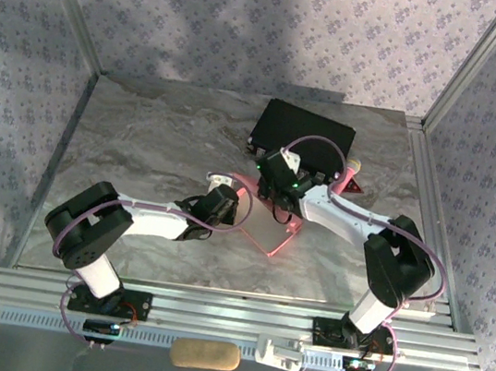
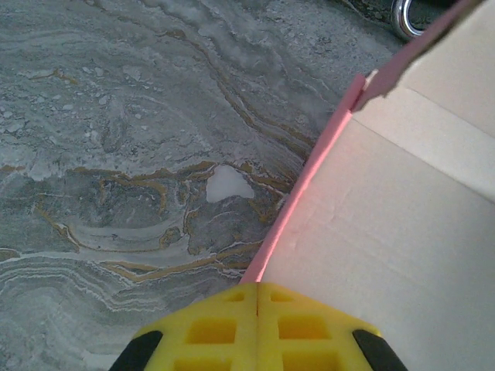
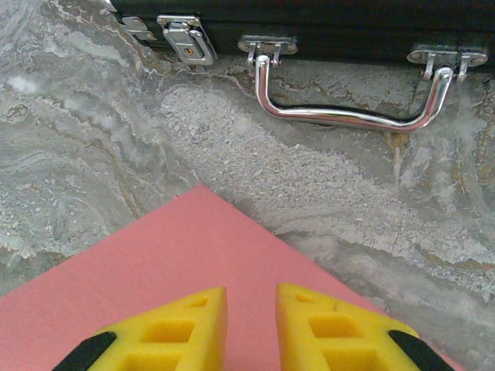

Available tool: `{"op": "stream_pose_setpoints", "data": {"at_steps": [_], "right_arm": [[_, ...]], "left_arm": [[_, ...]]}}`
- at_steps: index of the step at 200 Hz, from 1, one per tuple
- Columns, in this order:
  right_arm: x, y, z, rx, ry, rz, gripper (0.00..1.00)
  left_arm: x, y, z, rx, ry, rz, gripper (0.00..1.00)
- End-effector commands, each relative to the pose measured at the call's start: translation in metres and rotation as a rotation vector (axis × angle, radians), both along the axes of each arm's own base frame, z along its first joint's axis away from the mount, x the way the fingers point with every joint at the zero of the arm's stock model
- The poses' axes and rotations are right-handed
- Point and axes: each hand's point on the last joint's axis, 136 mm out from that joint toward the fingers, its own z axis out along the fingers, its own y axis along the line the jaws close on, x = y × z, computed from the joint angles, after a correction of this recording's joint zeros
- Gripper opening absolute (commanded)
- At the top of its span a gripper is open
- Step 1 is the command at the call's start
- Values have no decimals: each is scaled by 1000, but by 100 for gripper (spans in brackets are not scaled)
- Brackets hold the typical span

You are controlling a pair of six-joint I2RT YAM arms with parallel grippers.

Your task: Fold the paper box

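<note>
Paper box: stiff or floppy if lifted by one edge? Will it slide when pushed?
Probably floppy: the paper box is thin card with visible creases, so panels likely hinge and sag. It looks light, so a push would probably slide it across the smooth table.

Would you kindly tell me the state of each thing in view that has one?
Box: partly folded, one wall raised.
Case: shut, handle lying flat.
Left tool: shut on the box's wall.
Right tool: slightly open above the box, empty.
</note>
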Motion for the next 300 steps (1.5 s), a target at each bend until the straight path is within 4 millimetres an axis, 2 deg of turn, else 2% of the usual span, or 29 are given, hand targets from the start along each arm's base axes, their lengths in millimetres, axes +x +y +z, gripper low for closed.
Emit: {"op": "stream_pose_setpoints", "data": {"at_steps": [1, 52, 118, 148, 172, 183, 205, 224, 241, 267, 283, 300], "right_arm": [[3, -6, -6, -85, -42, -3, 24], [-2, 0, -31, -110, -40, 25, 23], [0, 5, -39, -134, -30, 55, 23], [1, 3, -40, -141, -31, 49, 23], [2, 2, -38, -139, -33, 45, 23], [3, 3, -37, -136, -36, 47, 22], [4, 5, -37, -135, -35, 48, 22], [4, 5, -37, -134, -35, 48, 22], [3, 4, -37, -135, -34, 44, 22], [3, 3, -34, -131, -38, 41, 22], [3, 2, -34, -129, -36, 38, 22], [3, 3, -34, -126, -35, 39, 22]], "left_arm": [[1, -8, 6, -34, -5, -5, 5], [2, -11, 2, -50, -2, 2, 5], [0, -13, 9, -69, -23, 8, 5], [-4, -4, 24, -82, -44, 58, 13], [-10, 6, 39, -126, -52, 100, 24], [-12, 16, 44, -145, -48, 143, 28], [-21, 37, 56, -184, -43, 232, 31], [-29, 53, 76, -261, -48, 294, 42], [-36, 49, 103, -369, -48, 272, 55], [-43, 28, 137, -468, 10, 189, 65], [-45, 12, 143, -502, 65, 154, 66], [-46, -1, 136, -540, 115, 137, 66]]}}
